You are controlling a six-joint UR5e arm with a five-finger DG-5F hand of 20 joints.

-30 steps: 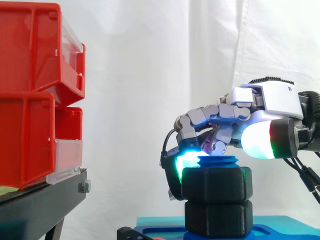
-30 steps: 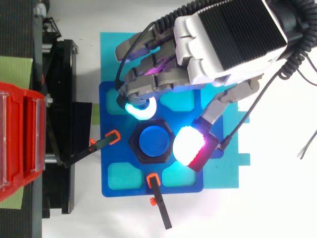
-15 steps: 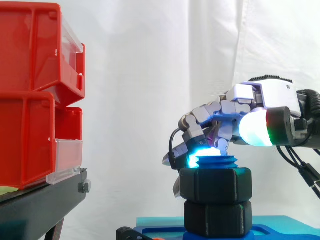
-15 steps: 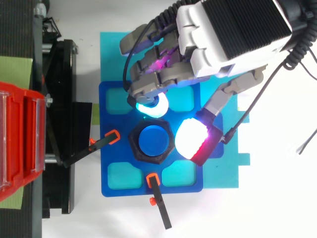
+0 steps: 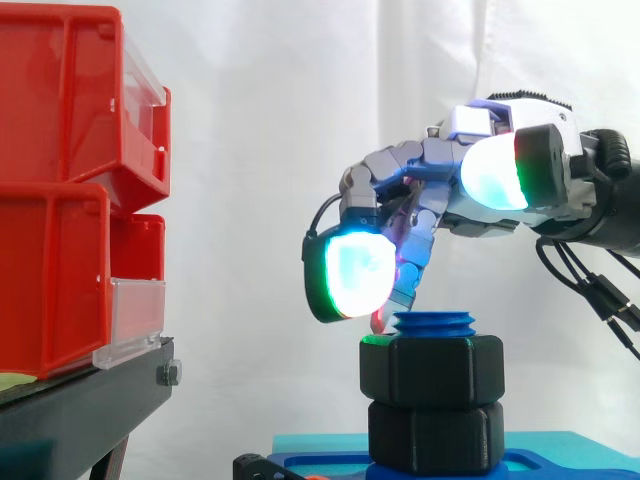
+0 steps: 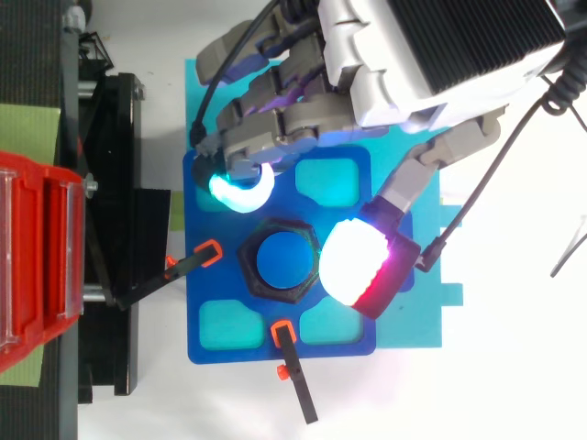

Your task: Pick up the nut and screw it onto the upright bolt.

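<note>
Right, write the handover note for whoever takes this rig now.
Robot hand: open, holding nothing, hovering above the blue threaded upright bolt, clear of it.
Black hexagonal plastic nut: on that bolt, the bolt's tip showing above it, second black hexagonal piece directly below.
Done: nut is on.
Left: probably only checking it is snug.

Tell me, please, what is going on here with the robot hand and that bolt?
The robot hand hovers just above the upright blue bolt and holds nothing, its fingers loosely bent and well apart from the thumb. A black nut is already on the bolt, with the threaded tip poking out above it, directly over a second black hexagonal piece. The bolt stands on a blue base plate. Red bins stand off to one side.
</note>
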